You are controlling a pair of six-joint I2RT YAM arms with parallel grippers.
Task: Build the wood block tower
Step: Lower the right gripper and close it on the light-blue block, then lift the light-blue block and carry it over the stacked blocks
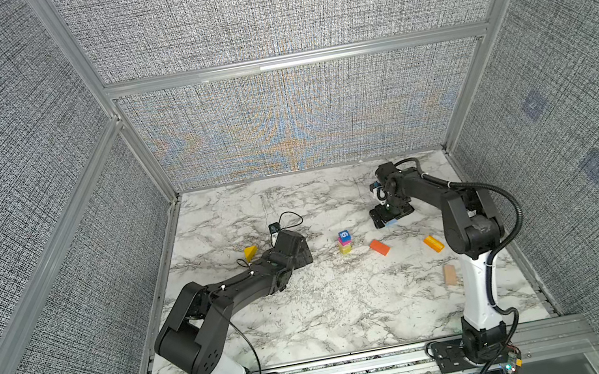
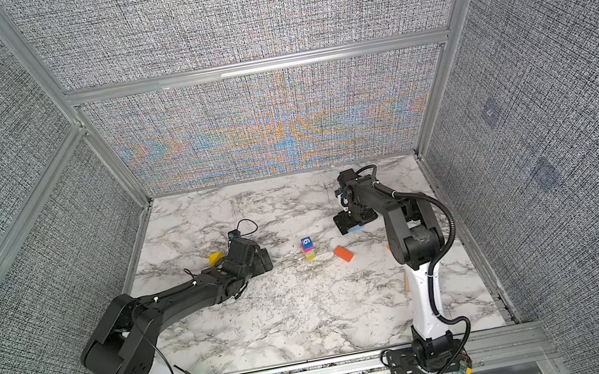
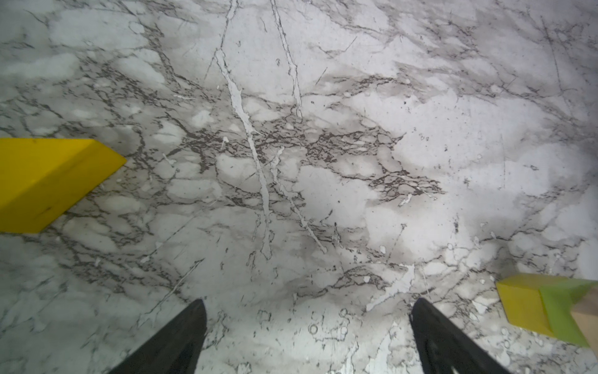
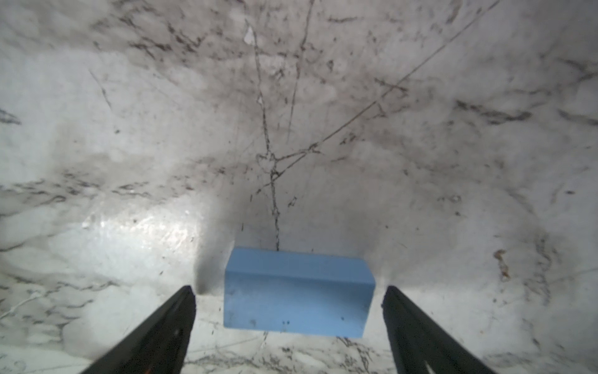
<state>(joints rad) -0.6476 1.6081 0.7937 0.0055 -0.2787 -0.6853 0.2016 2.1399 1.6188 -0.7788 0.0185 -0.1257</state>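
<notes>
Right gripper [image 4: 289, 291] straddles blue slab [image 4: 299, 301] on the table, jaws spread, gaps both sides.
Marble table [image 1: 313, 319]; left gripper [image 3: 309, 302] spread, empty, near yellow wedge [image 1: 251, 252]. Tower [image 1: 345, 244] mid-table, "6" cube [image 1: 344, 234] on top. Orange slab [image 1: 379, 247], plain plank [image 1: 450, 275] loose to its right.

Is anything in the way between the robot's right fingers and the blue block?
Nothing visible. The blue block lies between the right gripper's open fingers, with only bare marble table in the gaps on either side.
</notes>
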